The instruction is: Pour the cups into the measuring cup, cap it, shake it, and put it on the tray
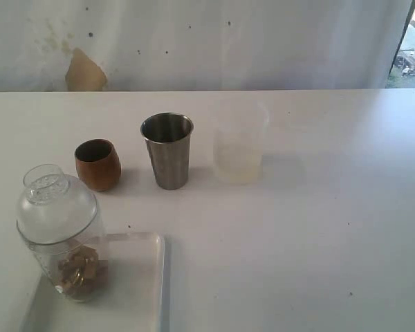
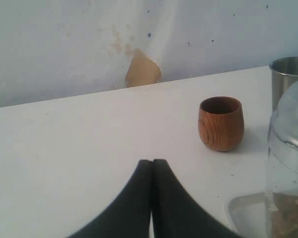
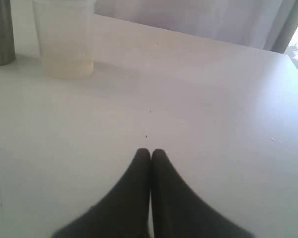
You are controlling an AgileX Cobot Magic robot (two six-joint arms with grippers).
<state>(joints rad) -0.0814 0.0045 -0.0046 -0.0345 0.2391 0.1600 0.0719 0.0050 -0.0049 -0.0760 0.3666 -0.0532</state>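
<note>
The brown wooden cup (image 1: 97,164) and the steel tumbler (image 1: 168,150) stand upright side by side on the white table. The clear measuring cup (image 1: 70,266) stands on the white tray (image 1: 144,290) at the front left. It wears a domed lid (image 1: 55,205) and holds brownish bits at its bottom. My left gripper (image 2: 152,161) is shut and empty, hovering over bare table short of the wooden cup (image 2: 221,123), with the measuring cup (image 2: 288,163) beside it. My right gripper (image 3: 150,150) is shut and empty, well apart from the steel tumbler (image 3: 1,32). Neither gripper shows in the exterior view.
A frosted translucent beaker (image 1: 240,147) stands to the right of the steel tumbler and also appears as the frosted beaker (image 3: 64,39) in the right wrist view. A wall with a tan patch (image 1: 84,71) runs behind the table's far edge.
</note>
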